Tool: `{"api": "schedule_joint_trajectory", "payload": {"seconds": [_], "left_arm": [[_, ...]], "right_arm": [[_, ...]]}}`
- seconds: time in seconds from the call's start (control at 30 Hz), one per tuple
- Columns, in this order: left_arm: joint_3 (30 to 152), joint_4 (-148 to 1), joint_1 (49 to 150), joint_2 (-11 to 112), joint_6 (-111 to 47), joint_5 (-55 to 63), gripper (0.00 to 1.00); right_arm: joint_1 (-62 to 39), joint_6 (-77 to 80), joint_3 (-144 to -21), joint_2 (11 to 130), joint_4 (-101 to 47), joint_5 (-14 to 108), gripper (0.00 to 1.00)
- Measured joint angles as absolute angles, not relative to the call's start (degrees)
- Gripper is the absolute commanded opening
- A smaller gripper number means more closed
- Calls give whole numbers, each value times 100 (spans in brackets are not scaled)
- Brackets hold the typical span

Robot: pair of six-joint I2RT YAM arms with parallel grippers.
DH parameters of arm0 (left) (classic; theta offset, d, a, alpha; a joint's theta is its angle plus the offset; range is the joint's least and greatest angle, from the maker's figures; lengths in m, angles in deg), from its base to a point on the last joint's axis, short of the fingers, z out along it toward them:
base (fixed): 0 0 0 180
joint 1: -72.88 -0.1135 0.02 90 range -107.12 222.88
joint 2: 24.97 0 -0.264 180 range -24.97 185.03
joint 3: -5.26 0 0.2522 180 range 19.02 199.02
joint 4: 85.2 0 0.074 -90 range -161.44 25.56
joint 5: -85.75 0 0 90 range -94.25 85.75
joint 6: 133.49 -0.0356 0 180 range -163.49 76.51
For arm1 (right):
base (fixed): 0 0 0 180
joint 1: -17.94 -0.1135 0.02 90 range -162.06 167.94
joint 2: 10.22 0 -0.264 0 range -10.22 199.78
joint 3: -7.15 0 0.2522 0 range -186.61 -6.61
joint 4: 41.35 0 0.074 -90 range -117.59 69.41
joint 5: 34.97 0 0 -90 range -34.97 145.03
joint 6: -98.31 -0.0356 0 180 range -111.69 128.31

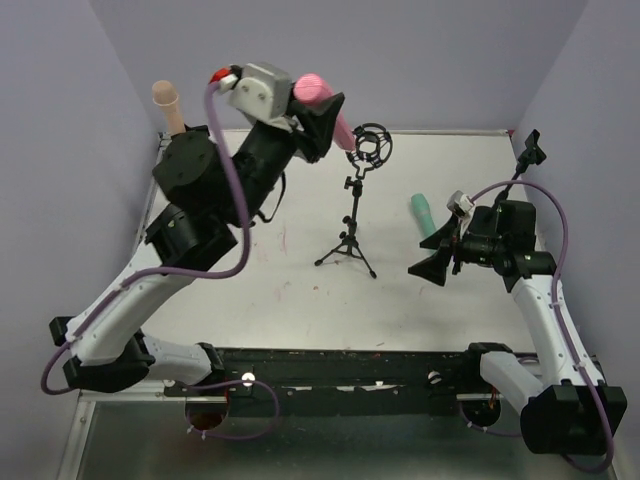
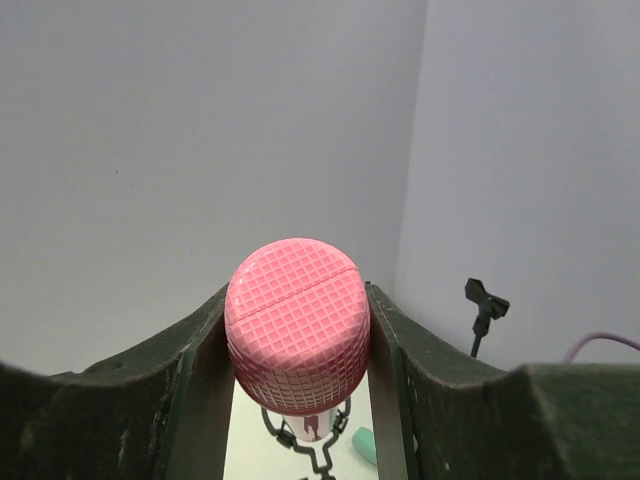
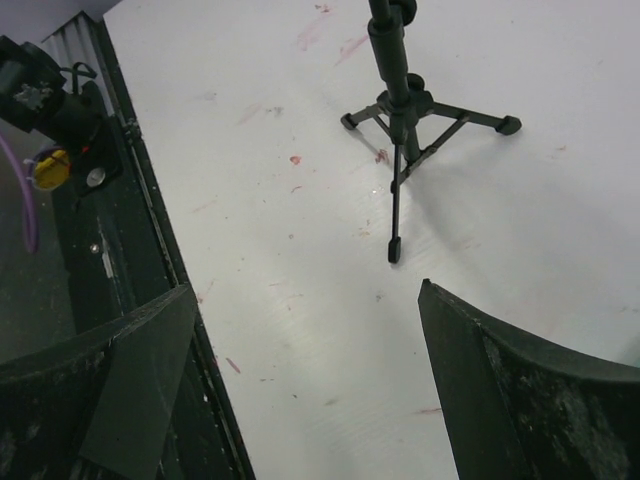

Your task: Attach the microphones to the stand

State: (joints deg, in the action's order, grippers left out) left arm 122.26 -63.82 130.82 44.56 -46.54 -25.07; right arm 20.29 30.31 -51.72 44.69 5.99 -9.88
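At the upper left of the overhead view a beige microphone point(image 1: 167, 100) stands upright behind the left arm. Its lower end is hidden, so I cannot tell whether it sits in a holder.

Just right of it, high in the frame, the left gripper point(image 1: 322, 118) is clamped on the pink microphone point(image 1: 318, 92). In the left wrist view both fingers point(image 2: 200, 390) press against the sides of its gridded head point(image 2: 297, 335). The microphone hangs in the air, up and to the left of the shock-mount ring point(image 1: 372, 146), near it but not inside it.

In the middle, the tripod stand point(image 1: 352, 225) stands on the white table point(image 1: 290, 300) with that ring empty.

Further right a teal microphone point(image 1: 425, 212) lies flat on the table, just beside the right gripper point(image 1: 437, 255). That gripper's jaws are spread apart and hold nothing, and its wrist camera looks down past them at the tripod's feet point(image 3: 405, 120). A second stand point(image 1: 528, 150) with a clip on top rises at the far upper right, with nothing in the clip.

As I judge it, neither the pink nor the teal microphone is seated yet. The pink one is lifted and close to the ring but remains to be inserted, and the teal one is not yet picked up.
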Motion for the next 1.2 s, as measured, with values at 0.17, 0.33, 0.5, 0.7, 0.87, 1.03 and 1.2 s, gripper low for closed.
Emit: {"api": "schedule_joint_trajectory", "payload": {"seconds": [0.17, 0.33, 0.5, 0.7, 0.87, 1.03, 1.2], "left_arm": [[13218, -6098, 12942, 5667, -4977, -2312, 0], [13990, -5827, 12907, 6489, -5231, -2201, 0], [14243, -5729, 12832, 6688, -5334, -2124, 0], [14289, -5709, 12682, 6695, -5257, -1982, 0], [14228, -5707, 12559, 6751, -5017, -1794, 0], [14077, -5663, 12443, 6817, -4818, -1634, 0], [13799, -5622, 12343, 6821, -4660, -1523, 0]], "right_arm": [[2029, 3138, -5154, 4410, 464, -747, 100], [2029, 3186, -5154, 4386, 403, -673, 100], [2029, 3197, -5154, 4367, 381, -653, 100], [2029, 3199, -5154, 4365, 379, -649, 100], [2029, 3219, -5154, 4360, 379, -647, 100], [2029, 3238, -5154, 4360, 379, -642, 100], [2031, 3238, -5154, 4360, 379, -625, 100]]}}
